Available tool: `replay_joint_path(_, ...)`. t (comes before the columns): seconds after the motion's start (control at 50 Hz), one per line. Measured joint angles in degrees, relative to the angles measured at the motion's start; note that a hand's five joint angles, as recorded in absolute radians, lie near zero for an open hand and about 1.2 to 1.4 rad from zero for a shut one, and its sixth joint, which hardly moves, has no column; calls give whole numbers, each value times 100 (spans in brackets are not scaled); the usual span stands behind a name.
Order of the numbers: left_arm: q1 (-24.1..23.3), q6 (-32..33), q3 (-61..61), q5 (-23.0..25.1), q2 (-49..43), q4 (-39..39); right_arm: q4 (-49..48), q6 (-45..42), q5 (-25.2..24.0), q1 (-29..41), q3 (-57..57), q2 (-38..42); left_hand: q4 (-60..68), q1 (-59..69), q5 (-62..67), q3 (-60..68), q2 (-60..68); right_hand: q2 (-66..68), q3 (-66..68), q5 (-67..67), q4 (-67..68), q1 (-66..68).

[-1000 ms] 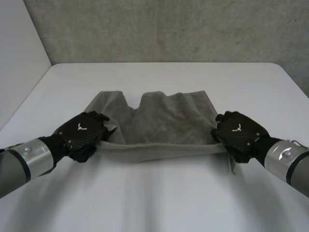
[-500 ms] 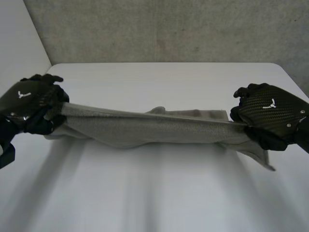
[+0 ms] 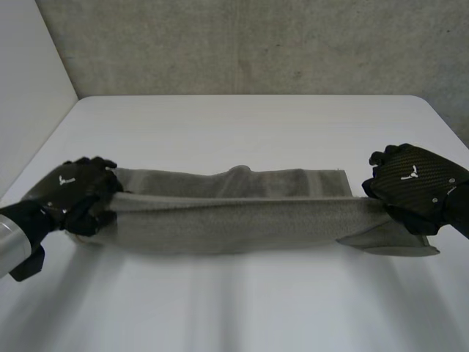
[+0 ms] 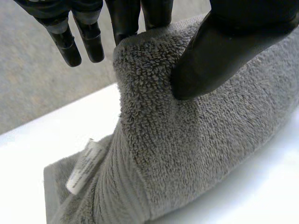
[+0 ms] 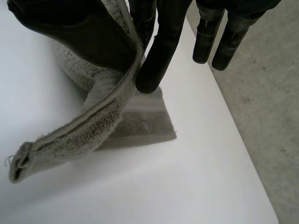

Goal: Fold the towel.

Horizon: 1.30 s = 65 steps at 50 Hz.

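Note:
A grey towel (image 3: 234, 213) stretches across the white table (image 3: 242, 125) in a long band, folded over on itself. My left hand (image 3: 73, 194) pinches its left end, thumb (image 4: 219, 51) against fingers, with the cloth (image 4: 187, 135) hanging below and a white label (image 4: 84, 165) near the table. My right hand (image 3: 410, 183) pinches the right end between thumb (image 5: 79, 32) and fingers; a loose corner of the towel (image 5: 93, 126) droops from it onto the table.
A grey concrete wall (image 3: 256, 44) rises behind the table's far edge. The table's far edge runs past my right hand, with the grey wall (image 5: 266, 84) beyond. Bare tabletop (image 3: 234, 308) lies between the towel and me.
Both hands moved apart and lifted with the towel's near edge, then carried it back down. The towel has gone from a bunched heap to a long folded band.

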Motion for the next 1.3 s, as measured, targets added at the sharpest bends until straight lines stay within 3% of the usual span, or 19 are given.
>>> replay_joint_path(0.12,34,309,-147,14,34,-462,378,29,-87,-14,-12,-97,0,0,106,0,24,0,0,22,0,0)
replay_joint_path(0.26,73,342,7,114,192,-990,812,-15,-547,-160,-268,-193,0,0,181,0,44,0,0,43,0,0)
replay_joint_path(0.4,64,343,368,138,-94,-950,601,-41,-687,-231,-612,331,0,0,181,0,45,0,0,43,0,0)
replay_joint_path(0.56,-141,367,1411,-190,-1601,-436,-46,-80,-38,314,-1602,1813,0,0,181,0,55,0,0,43,0,0)
replay_joint_path(0.74,-827,358,2946,-1083,-3377,-245,-1230,-83,625,1006,-2508,3120,0,0,182,0,79,0,0,43,0,0)
replay_joint_path(0.84,-1108,349,3521,-1547,-3923,-46,-2051,-72,994,1301,-2758,3592,0,0,206,0,81,0,0,43,0,0)
replay_joint_path(1.08,-1434,378,3871,-2284,-4189,758,-2713,-89,1216,1518,-3225,4354,0,0,210,0,82,0,0,43,0,0)
replay_joint_path(1.3,-1442,367,3847,-2346,-4149,803,-3272,-89,1157,1523,-3233,4226,0,0,211,0,82,0,0,43,0,-1)
